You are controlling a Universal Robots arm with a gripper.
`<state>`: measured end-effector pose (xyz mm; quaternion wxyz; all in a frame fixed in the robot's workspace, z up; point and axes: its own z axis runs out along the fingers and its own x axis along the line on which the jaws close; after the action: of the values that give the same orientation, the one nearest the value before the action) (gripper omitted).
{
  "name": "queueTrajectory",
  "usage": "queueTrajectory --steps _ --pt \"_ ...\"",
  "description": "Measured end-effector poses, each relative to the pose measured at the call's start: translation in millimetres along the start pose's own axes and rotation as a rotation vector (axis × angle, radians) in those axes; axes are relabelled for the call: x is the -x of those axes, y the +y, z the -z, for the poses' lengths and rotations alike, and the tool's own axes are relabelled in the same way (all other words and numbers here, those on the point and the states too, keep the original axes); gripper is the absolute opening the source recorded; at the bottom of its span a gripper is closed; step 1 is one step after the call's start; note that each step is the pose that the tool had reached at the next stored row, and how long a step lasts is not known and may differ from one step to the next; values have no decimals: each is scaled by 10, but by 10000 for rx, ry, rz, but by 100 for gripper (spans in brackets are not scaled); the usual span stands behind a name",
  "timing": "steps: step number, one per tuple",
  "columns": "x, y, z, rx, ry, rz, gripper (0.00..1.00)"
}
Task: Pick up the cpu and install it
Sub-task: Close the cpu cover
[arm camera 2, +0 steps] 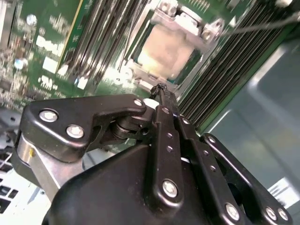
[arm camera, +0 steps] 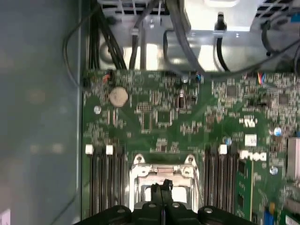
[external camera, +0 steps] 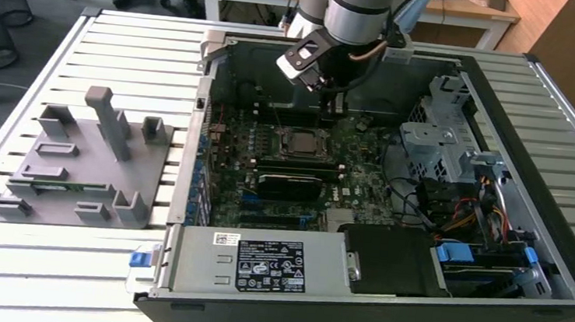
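Observation:
The cpu (arm camera 2: 164,50) is a pale silver-grey square lying flat inside the metal-framed socket (arm camera 2: 187,21) on the green motherboard (external camera: 353,186). In the exterior view the cpu (external camera: 303,142) sits in the middle of the board inside the open computer case. My gripper (arm camera 2: 160,89) hangs just above the socket's edge, its black fingers shut together with nothing visible between them. In the first wrist view the fingertips of my gripper (arm camera: 163,185) are over the socket frame (arm camera: 161,171). In the exterior view my gripper (external camera: 335,101) is above the board, toward the case's far wall.
Dark memory slots (arm camera: 105,183) flank the socket, with a green memory stick (arm camera: 242,185) in one. The case holds a power supply (external camera: 257,264), a drive cage (external camera: 435,143) and cables (external camera: 410,191). A grey parts fixture (external camera: 79,162) stands on the slatted table on the exterior view's left.

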<state>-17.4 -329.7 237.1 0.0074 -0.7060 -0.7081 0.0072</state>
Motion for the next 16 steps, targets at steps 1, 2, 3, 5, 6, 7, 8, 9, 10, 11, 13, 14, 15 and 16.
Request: queueTrajectory --steps 1,2,3,5,6,7,8,9,10,11,13,14,15,16 --pt "0 -29 -1 1 1 -1 11" --pt "0 -53 -2 0 0 0 11" --pt "0 -72 -4 0 0 0 11" --pt "0 -98 -16 1 1 4 11" --pt "0 -105 -26 0 0 8 11" --pt "1 -114 -36 -1 -1 11 11" --pt "1 -122 -48 0 -1 14 11" --pt "3 -133 -58 0 0 16 11" --pt "7 -149 -67 -1 -2 21 11" --pt "13 -164 -75 -1 -2 26 11" --pt "26 -201 -93 0 -2 38 11" --pt "34 -225 -101 -1 -2 46 11" --pt "42 -246 -111 0 -2 54 11" --pt "52 -263 -121 0 -2 63 11"
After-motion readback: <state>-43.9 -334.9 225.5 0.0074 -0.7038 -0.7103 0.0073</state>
